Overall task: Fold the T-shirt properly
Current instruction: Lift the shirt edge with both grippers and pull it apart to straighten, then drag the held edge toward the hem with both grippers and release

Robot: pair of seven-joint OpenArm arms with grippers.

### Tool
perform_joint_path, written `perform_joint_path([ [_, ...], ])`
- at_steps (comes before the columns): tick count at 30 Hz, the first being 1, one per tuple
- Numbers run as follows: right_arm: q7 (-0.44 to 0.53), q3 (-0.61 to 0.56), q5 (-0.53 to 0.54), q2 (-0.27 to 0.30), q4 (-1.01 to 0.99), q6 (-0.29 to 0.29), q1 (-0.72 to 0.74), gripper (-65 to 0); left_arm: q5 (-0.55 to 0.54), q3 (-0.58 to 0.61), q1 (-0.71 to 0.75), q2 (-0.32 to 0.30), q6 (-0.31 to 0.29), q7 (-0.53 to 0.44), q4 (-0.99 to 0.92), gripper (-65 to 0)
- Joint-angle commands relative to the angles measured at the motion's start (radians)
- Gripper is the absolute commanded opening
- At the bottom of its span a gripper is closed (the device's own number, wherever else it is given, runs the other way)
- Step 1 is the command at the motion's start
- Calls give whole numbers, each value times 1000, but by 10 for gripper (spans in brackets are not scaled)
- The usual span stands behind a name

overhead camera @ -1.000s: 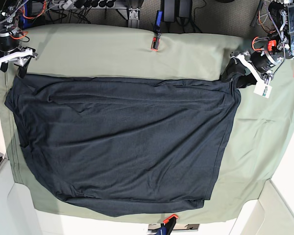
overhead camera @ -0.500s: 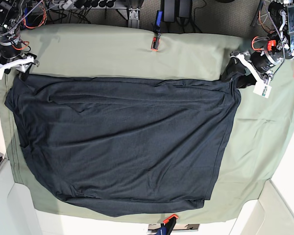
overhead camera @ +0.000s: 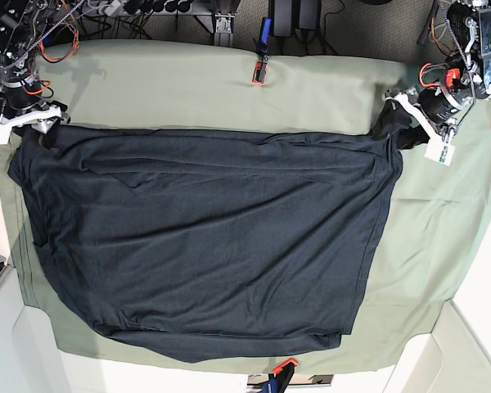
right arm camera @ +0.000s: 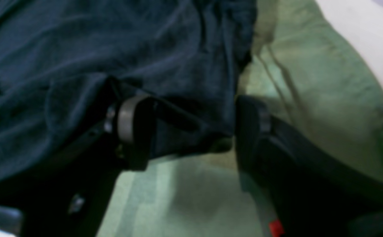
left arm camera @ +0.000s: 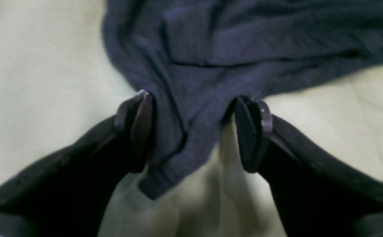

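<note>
1. The T-shirt lies spread flat on the green-clothed table, its long axis running side to side across the base view.
2. The left gripper sits at the shirt's far corner on that view's right. Its jaws stand wide apart, with a bunched tip of fabric lying loose between them, not pinched.
3. The right gripper straddles the opposite far corner, jaws likewise spread, gripping nothing.
4. Each arm is nearest its own corner; the shirt's body extends away from both grippers toward the near edge.
</note>
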Motion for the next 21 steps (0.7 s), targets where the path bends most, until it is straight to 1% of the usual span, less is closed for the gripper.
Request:
perform_joint_path([
  [1,9,2,14,11,13,7,5,-266,47,-6,2,-14,34,28,3,-223],
  [5,9,2,14,10,13,7,5,-271,50,-5,2,-12,34,29,3,-223],
  [6,9,2,14,10,13,7,5,-298,50,-5,2,-11,34,29,3,-225],
  [8,9,2,14,10,13,8,5,-390,59,-5,3,-5,33,8,3,-225],
  [10,10,2,14,10,13,34,5,-468,105,-4,3,6,33,-41,3,-237],
  [11,9,2,14,10,13,54,5,-509,122,-3,3,9,33,-60,3,-266],
  [12,9,2,14,10,13,71,5,-558,135,-2,3,10,32,-70,3,-323],
  [13,9,2,13,11,13,82,5,-618,144,-2,3,10,29,-72,3,-404],
  [14,9,2,14,10,13,86,5,-650,144,-2,3,10,15,-72,3,-493],
  [16,9,2,10,11,13,86,5,-650,143,-2,3,10,-24,-60,4,-642],
  [18,8,2,-13,11,16,86,5,-650,137,-2,3,2,-58,-23,13,-650],
  [21,-3,5,-50,19,32,85,-1,-650,135,-19,4,-6,-61,33,52,-650],
])
